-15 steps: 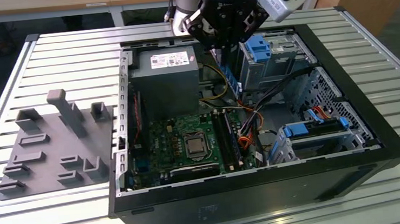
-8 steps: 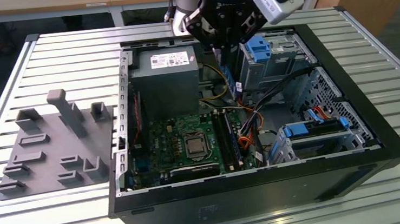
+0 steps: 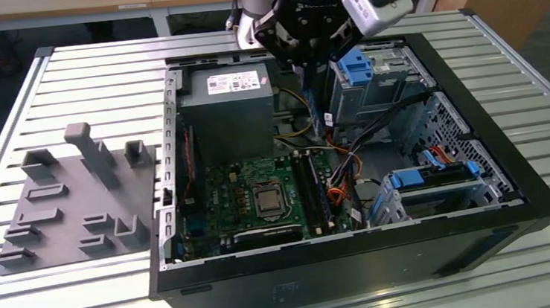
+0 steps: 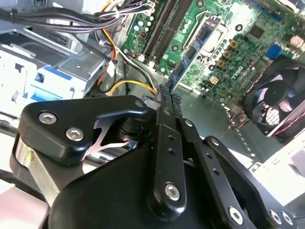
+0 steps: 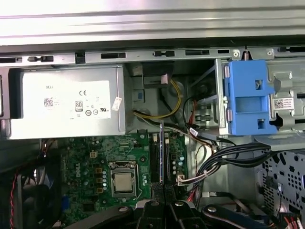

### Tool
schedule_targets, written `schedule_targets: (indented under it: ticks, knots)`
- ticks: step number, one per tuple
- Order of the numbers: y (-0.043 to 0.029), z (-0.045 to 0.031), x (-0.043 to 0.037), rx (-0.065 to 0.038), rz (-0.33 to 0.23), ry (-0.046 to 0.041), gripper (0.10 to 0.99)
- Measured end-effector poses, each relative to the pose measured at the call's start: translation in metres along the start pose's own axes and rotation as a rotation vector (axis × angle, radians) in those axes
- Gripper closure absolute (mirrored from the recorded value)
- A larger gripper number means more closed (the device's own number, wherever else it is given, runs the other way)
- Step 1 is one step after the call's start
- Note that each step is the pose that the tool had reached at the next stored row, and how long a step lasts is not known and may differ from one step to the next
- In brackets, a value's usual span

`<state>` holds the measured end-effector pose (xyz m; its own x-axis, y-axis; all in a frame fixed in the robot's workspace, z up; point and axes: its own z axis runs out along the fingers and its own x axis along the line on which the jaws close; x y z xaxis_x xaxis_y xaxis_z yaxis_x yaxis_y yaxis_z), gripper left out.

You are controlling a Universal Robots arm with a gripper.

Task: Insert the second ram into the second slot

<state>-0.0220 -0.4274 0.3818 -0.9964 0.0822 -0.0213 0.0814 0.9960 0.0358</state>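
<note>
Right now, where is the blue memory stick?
In the second wrist view, the second ram is held in the gripper, above the green motherboard, near its long slots.

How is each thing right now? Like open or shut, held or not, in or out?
computer case, lying flat with its side off, open.
claw, shut on the second ram.
second ram, held by one end over the motherboard, not in a slot.
processor, bare, no cooler on it.

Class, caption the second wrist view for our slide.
Gripper shut on the second ram, poised over the motherboard.
</note>
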Motion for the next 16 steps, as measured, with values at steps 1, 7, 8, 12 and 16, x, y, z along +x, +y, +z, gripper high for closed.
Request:
schedule_targets:
  ticks: [1,7,8,12,16]
  knots:
    - [0.0000,0.0000,0.0000,0.000,0.012,-0.0004,0.969]
    - [0.0000,0.0003,0.0000,0.002,0.082,-0.0029,0.969]
    - [0.0000,0.0004,0.0000,0.002,0.093,-0.0034,0.969]
    - [-0.0005,0.0007,0.0004,0.003,0.113,-0.0042,0.969]
    - [-0.0006,0.0016,0.0006,0.002,0.048,-0.0016,0.969]
